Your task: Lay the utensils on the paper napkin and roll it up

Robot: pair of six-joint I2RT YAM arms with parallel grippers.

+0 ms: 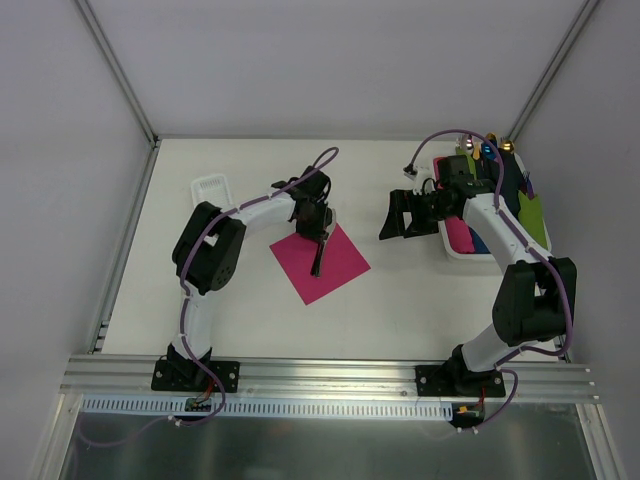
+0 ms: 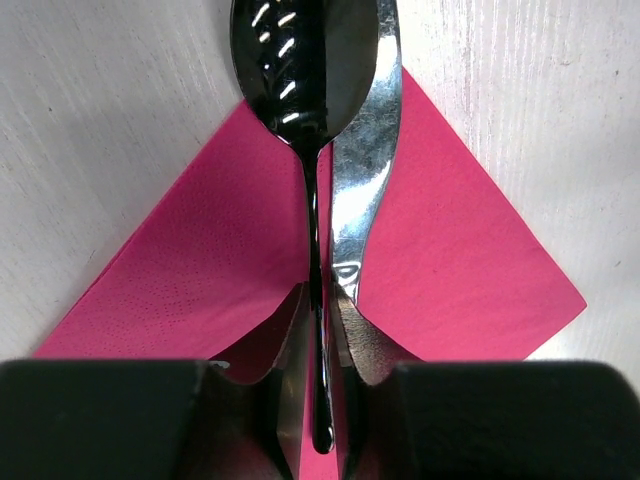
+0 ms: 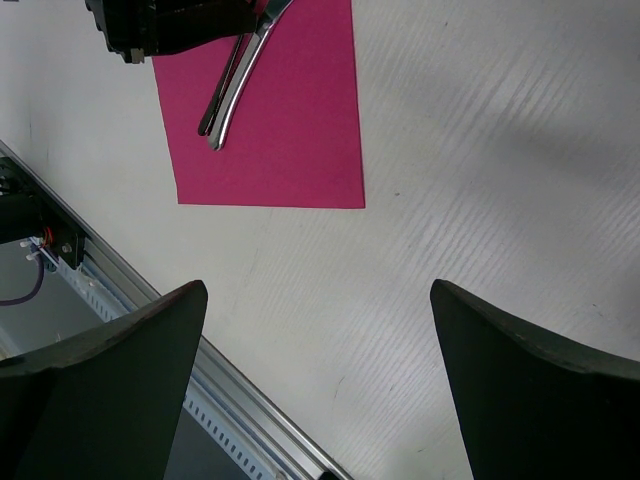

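The magenta paper napkin (image 1: 342,266) lies flat on the table in front of the left arm. The utensils, a dark spoon (image 2: 300,60) and a shiny knife (image 2: 365,170), lie side by side along its middle (image 1: 317,258). My left gripper (image 2: 322,340) straddles the spoon's handle end. Its fingers (image 2: 285,340) stand a sliver apart, with pink showing on both sides of the handle. The right wrist view shows the napkin (image 3: 290,130) and both utensils (image 3: 235,90) from the side. My right gripper (image 3: 318,290) hangs wide open over bare table, holding nothing.
A narrow white ridged tray (image 1: 212,187) lies at the back left. A white bin (image 1: 458,243) at the right holds pink napkins, with rolled green and dark napkins (image 1: 530,215) in it too. The aluminium rail (image 3: 150,290) runs along the near edge.
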